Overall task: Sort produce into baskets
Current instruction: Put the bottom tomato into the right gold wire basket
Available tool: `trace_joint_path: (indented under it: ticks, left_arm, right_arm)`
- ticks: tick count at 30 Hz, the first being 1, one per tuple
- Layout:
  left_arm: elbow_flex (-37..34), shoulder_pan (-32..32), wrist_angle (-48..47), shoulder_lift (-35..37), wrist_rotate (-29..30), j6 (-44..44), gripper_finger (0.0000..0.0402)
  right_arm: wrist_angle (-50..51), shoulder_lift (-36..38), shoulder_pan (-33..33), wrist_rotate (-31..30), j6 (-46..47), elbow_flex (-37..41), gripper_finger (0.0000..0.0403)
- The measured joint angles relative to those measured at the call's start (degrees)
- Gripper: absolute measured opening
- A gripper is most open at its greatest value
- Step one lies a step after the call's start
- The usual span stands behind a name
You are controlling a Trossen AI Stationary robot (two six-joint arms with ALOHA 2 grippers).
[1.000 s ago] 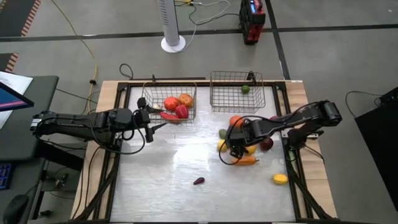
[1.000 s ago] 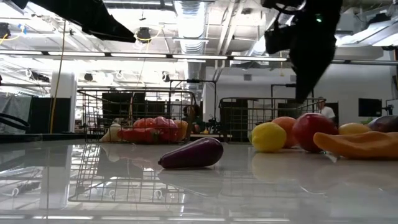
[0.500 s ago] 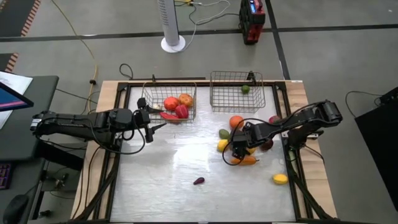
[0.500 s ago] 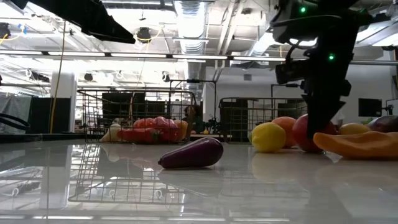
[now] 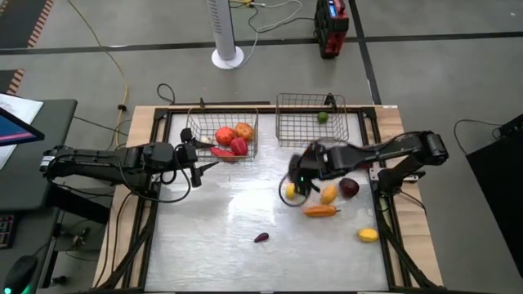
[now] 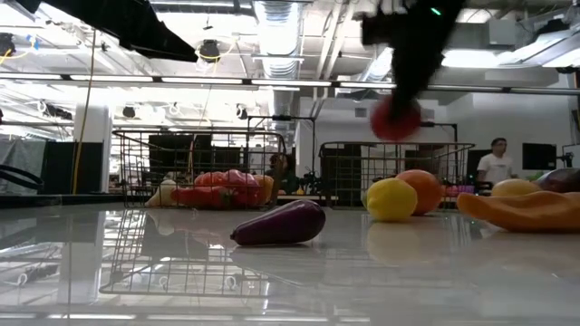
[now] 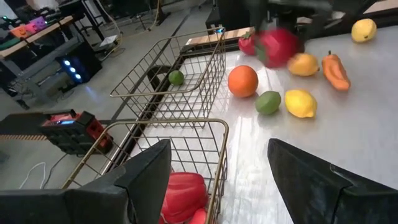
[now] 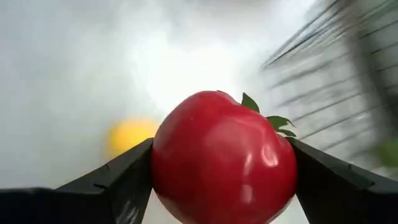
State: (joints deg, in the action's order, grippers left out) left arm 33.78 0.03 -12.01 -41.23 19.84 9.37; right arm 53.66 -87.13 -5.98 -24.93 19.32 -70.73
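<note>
Left claw (image 5: 198,166): your waiting arm reaches in from the left side of the tabletop (image 5: 212,220); its fingers stand wide apart and hold nothing, just beside the near corner of the left basket (image 5: 249,147).
Left basket: it already holds red and orange pieces, among them a red piece (image 7: 184,193) seen close through the wire in the left wrist view.
Purple eggplant (image 5: 261,238): it lies alone on the tabletop, well apart from both claws, long axis roughly across the table.
Right claw (image 5: 296,181): closed around the red tomato (image 8: 224,157), which fills the space between the two fingers, green leaf stub on top. In the low view the tomato (image 6: 394,118) hangs clear above the tabletop.
Key relation: you hold the tomato in front of the right basket (image 5: 282,135), which lies just beyond the claw toward the table's far edge. The left basket lies to the claw's left and a little farther off.
Right basket: only a small green lime (image 5: 323,117) shows inside.
Loose pile: an orange (image 7: 242,81), a green piece (image 7: 268,102), a lemon (image 7: 300,103) and an orange pepper (image 5: 320,211) lie near the right claw; another yellow piece (image 5: 368,235) sits apart toward the near right corner.
</note>
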Motion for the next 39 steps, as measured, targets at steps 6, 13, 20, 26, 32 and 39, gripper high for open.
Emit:
trace_joint_path:
  ticks: [6,13,20,26,32,39]
  left_arm:
    - [0.0,0.0,-0.1,0.0,0.0,0.0,0.0256]
    - [0.0,0.0,-0.1,0.0,0.0,0.0,0.0256]
    - [0.0,0.0,-0.1,0.0,1.6,0.6,0.0256]
    - [0.0,0.0,-0.1,0.0,1.7,0.9,0.0256]
    - [0.0,0.0,-0.2,0.0,1.8,0.8,0.0256]
    - [0.0,0.0,-0.2,0.0,1.8,0.7,0.0256]
  right_arm:
    - [1.5,0.2,7.6,-12.1,-4.2,-5.9,0.0356]
    - [2.4,0.2,20.1,-9.9,-4.6,-5.9,0.0382]
    - [1.7,0.2,25.7,0.9,-6.2,-5.9,0.0379]
    - [-0.4,0.2,24.7,-0.4,-8.7,-5.9,0.0362]
    - [-1.8,0.2,24.8,-0.6,-9.0,-5.9,0.0366]
    - [-2.1,0.2,26.0,-0.6,-9.5,-5.9,0.0372]
